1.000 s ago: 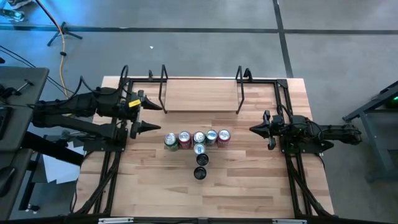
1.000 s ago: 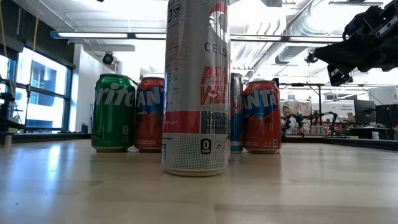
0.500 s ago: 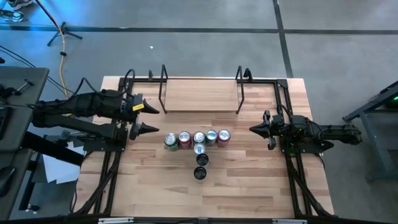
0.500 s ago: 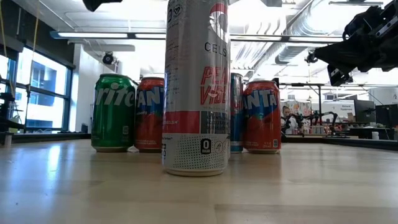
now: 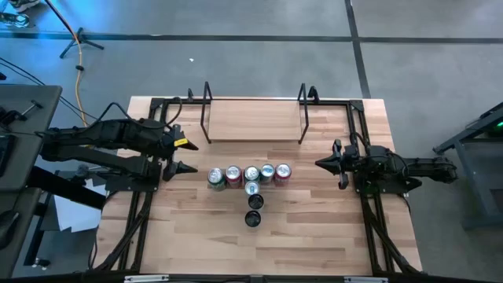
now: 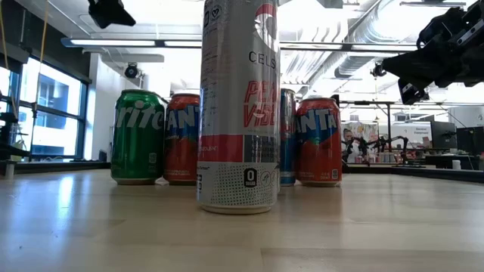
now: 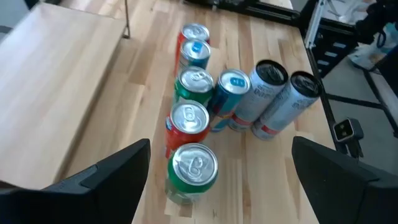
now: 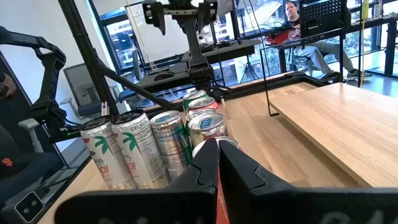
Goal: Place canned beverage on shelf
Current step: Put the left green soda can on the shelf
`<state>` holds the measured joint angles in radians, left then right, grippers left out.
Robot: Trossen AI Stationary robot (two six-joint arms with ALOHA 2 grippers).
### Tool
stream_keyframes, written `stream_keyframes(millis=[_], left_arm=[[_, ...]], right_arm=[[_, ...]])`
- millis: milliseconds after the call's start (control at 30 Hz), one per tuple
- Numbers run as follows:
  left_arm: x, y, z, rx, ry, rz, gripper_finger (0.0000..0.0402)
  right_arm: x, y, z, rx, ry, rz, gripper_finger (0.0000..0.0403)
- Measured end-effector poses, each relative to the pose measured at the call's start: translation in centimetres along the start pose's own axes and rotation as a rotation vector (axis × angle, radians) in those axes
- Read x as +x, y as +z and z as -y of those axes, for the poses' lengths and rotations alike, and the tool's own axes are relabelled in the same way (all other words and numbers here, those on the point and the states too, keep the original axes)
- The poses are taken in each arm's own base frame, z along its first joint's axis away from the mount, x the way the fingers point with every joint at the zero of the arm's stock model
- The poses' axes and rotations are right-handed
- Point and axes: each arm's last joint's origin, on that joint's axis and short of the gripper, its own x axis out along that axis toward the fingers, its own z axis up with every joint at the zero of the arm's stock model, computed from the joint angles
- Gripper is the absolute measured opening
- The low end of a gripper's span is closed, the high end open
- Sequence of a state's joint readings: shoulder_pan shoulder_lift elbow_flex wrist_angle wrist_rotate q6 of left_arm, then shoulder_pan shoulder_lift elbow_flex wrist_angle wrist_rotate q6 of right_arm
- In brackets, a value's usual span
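- On the table, seen from above, the shelf (image 5: 253, 119) sits at the far edge with nothing on it. A row of cans (image 5: 249, 174) stands in front of it, close together. The left gripper (image 5: 182, 156) is just left of the row, fingers wide apart and holding nothing. The right gripper (image 5: 324, 163) waits to the right, fingers pressed together.
- From table height, a tall silver can (image 6: 238, 106) stands in front of a green can (image 6: 138, 137).
- The left wrist view shows the cans between its spread fingers (image 7: 112, 177).
- The right wrist view shows its fingers (image 8: 208, 165) closed, pointing at the cans.
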<state>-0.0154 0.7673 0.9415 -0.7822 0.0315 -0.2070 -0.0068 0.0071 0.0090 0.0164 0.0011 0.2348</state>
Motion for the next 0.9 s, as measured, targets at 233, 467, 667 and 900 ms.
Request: stream_keyframes(millis=[233, 467, 667, 900], left_arm=[[2.4, -2.2, -0.3, -0.077, -0.091, 0.042, 0.0349], [4.6, -4.2, -1.0, -0.114, 0.01, -0.006, 0.0349], [6.6, -4.1, -1.1, -0.065, 0.036, -0.06, 0.0349], [10.0, -4.8, -0.4, -0.026, 0.032, -0.195, 0.0349]], right_arm=[[0.0, 0.0, 0.0, 0.0, 0.0, 0.0, 0.0], [0.0, 0.0, 0.0, 0.0, 0.0, 0.0, 0.0], [0.0, 0.0, 0.0, 0.0, 0.0, 0.0, 0.0], [0.0, 0.0, 0.0, 0.0, 0.0, 0.001, 0.0]])
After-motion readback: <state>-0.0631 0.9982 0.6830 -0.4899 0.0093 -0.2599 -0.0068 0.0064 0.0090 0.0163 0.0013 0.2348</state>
